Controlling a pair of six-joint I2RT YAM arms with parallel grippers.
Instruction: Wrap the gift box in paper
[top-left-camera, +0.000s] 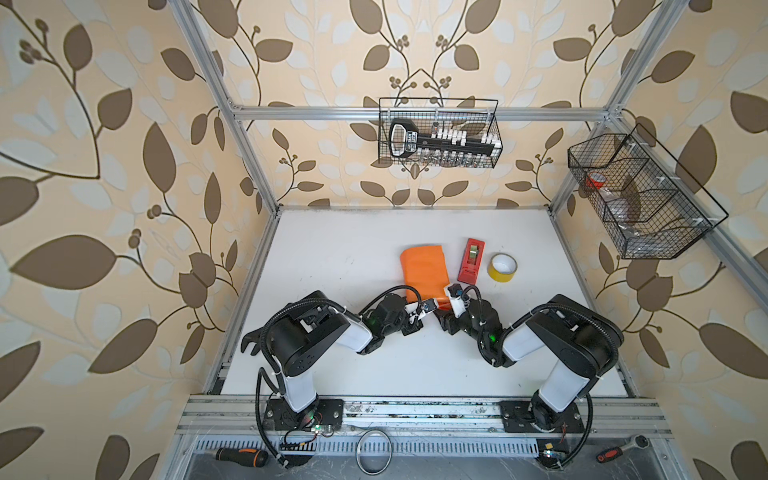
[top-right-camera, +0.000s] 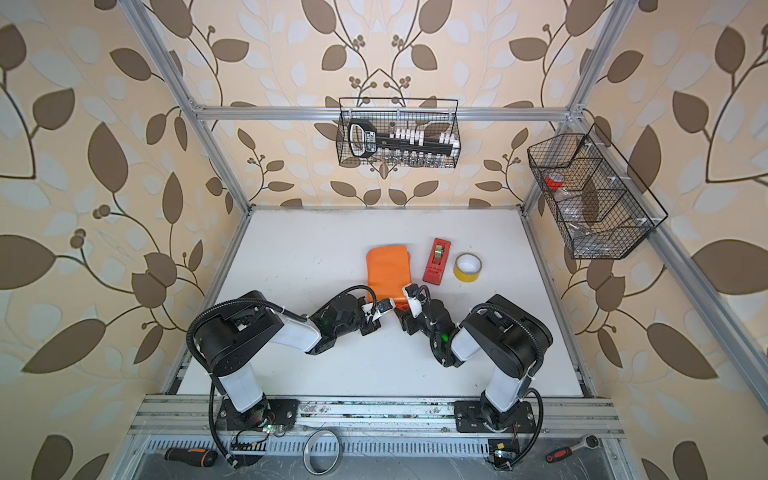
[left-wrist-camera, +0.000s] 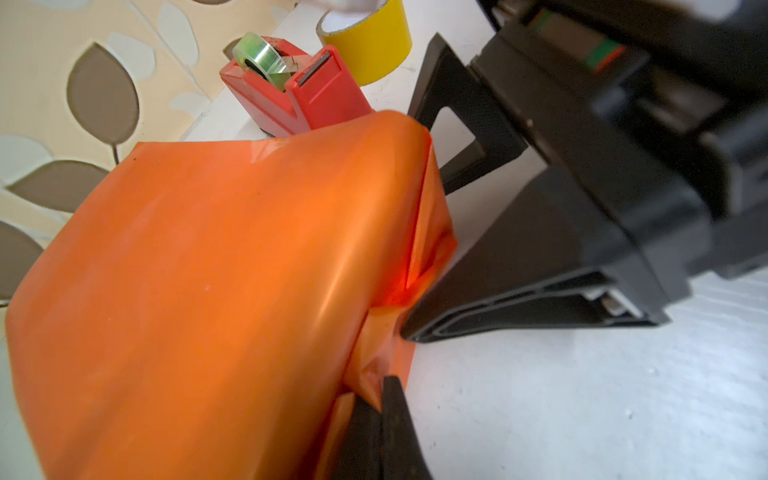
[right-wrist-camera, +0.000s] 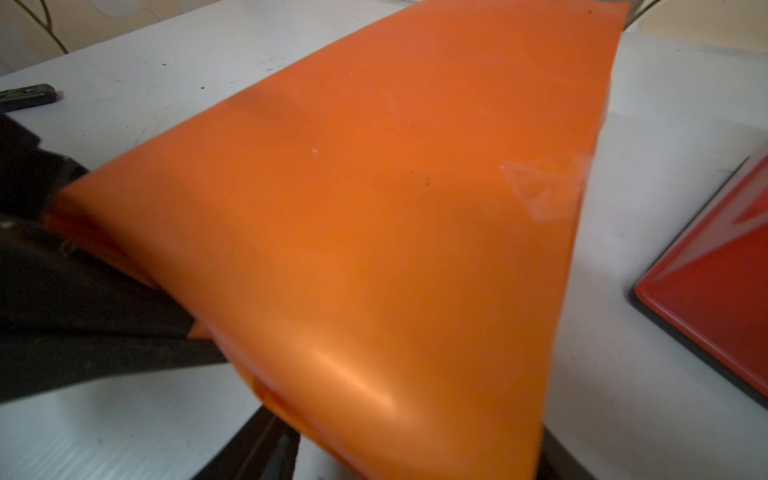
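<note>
Paper (top-left-camera: 424, 268), orange side out, lies as a long parcel near the middle of the white surface (top-left-camera: 332, 249) in both top views. The gift box is nowhere in sight, so I judge that it sits inside the wrap. A strip of clear tape (right-wrist-camera: 540, 187) shows on the parcel's upper face, which suggests the long seam is already closed. The work now seems to be at the near end, which is crumpled into folds rather than flat. The left tool (left-wrist-camera: 380, 401) is pressed together on a small flap of that end. The right tool (left-wrist-camera: 415, 224) stands spread with one jaw on each side of the same end. Its lower fingertip (left-wrist-camera: 424, 330) touches the creased paper, and it holds nothing. By my reading, what is left is to flatten and tape this end, then deal with the far end. That end looks like a loose flat edge, though I cannot tell whether it is folded under.

Leaf-patterned wallpaper (top-left-camera: 104, 166) in tan and brown covers the walls around a metal frame (top-left-camera: 415, 113). The surface is scuffed in places. A back basket (top-left-camera: 438, 99) of black wire hangs from the rear rail and holds a socket set (top-left-camera: 440, 143). A side basket (top-left-camera: 665, 232) on the right rail holds a red roll (top-right-camera: 555, 179). Just right of the parcel stands a red tape dispenser (top-left-camera: 471, 260). Near it, not touching, is a yellow tape roll (top-left-camera: 502, 267).
</note>
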